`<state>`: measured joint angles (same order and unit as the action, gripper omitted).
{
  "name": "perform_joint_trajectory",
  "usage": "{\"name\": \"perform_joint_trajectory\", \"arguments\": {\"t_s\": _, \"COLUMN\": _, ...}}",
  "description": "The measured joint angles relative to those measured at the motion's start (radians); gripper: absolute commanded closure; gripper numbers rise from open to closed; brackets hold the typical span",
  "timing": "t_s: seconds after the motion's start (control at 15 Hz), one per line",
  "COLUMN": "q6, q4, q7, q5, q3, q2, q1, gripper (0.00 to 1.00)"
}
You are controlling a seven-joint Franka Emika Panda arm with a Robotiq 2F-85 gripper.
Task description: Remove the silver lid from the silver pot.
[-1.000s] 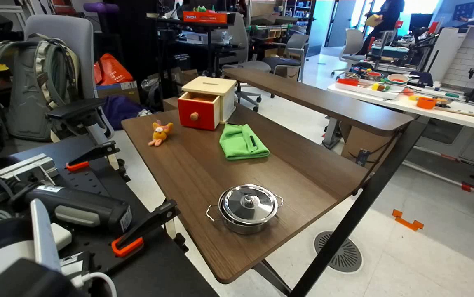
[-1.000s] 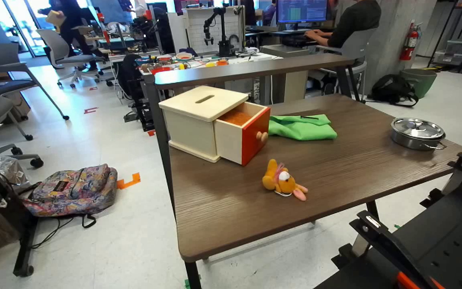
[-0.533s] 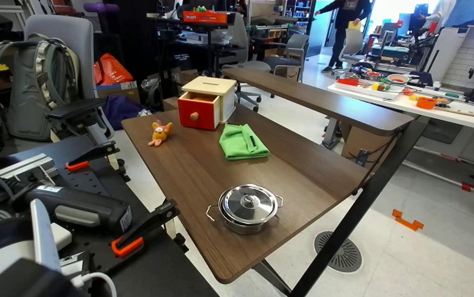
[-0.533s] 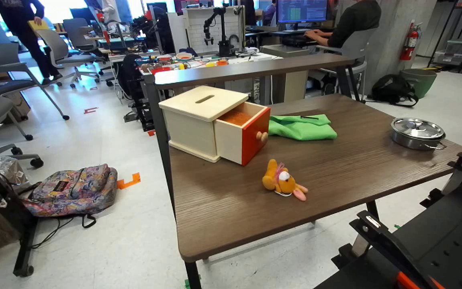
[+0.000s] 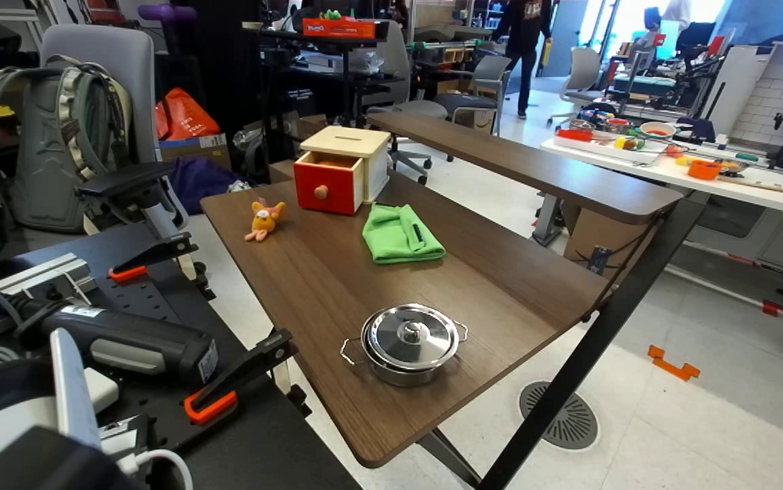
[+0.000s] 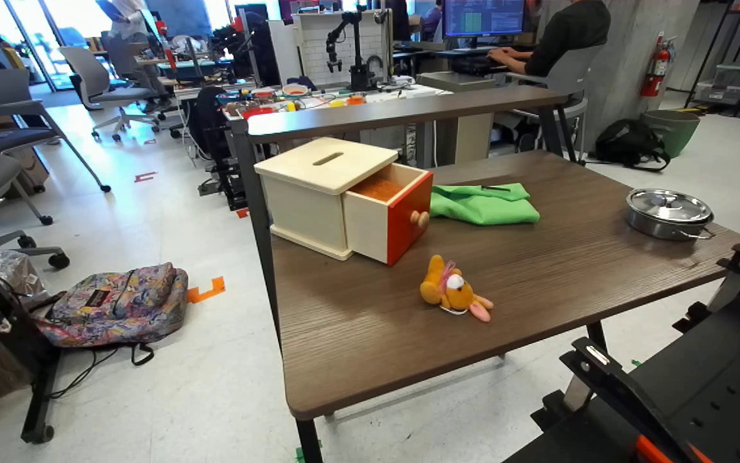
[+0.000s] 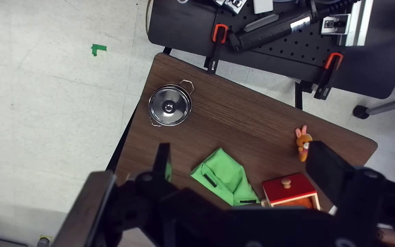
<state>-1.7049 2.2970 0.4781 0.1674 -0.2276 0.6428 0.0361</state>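
Glossy metal lid and pot, matt cloth, smooth wood-grained tabletop.

A black robot arm, a lit monitor and swivel chairs mark this as a lab.

In an exterior view the silver lid rests on the silver pot — knob up, a little off-centre — on a brown table, well apart from a green cloth, an orange toy and a wooden box, its red-fronted drawer partly open.
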Motion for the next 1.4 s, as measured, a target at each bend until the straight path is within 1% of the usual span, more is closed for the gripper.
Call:
{"name": "perform_joint_trajectory", "arguments": {"t_s": 0.2, "q6": -0.023, "q4": 0.001, "q7": -0.01, "q5": -0.004, "q3": 0.0, "q2": -0.013, "q1": -0.001, "gripper": 0.0}}
{"name": "perform_joint_trajectory", "arguments": {"t_s": 0.4, "q6": -0.087, "q4": 0.001, "q7": -0.016, "q5": -0.013, "q3": 0.0, "q2": -0.068, "q1": -0.006, "gripper": 0.0}}
{"name": "perform_joint_trajectory", "arguments": {"t_s": 0.93, "q6": -0.294, "q4": 0.015, "q7": -0.001, "q5": -0.025, "q3": -0.002, "q2": -0.31, "q1": -0.006, "gripper": 0.0}}
{"name": "perform_joint_trajectory", "arguments": {"t_s": 1.2, "q6": -0.356, "q4": 0.02, "q7": 0.021, "q5": -0.025, "q3": -0.004, "q2": -0.439, "q1": 0.012, "gripper": 0.0}}
{"name": "perform_joint_trajectory", "arguments": {"t_s": 1.4, "q6": -0.432, "q4": 0.02, "q7": 0.025, "q5": -0.026, "q3": -0.003, "q2": -0.55, "q1": 0.033, "gripper": 0.0}}
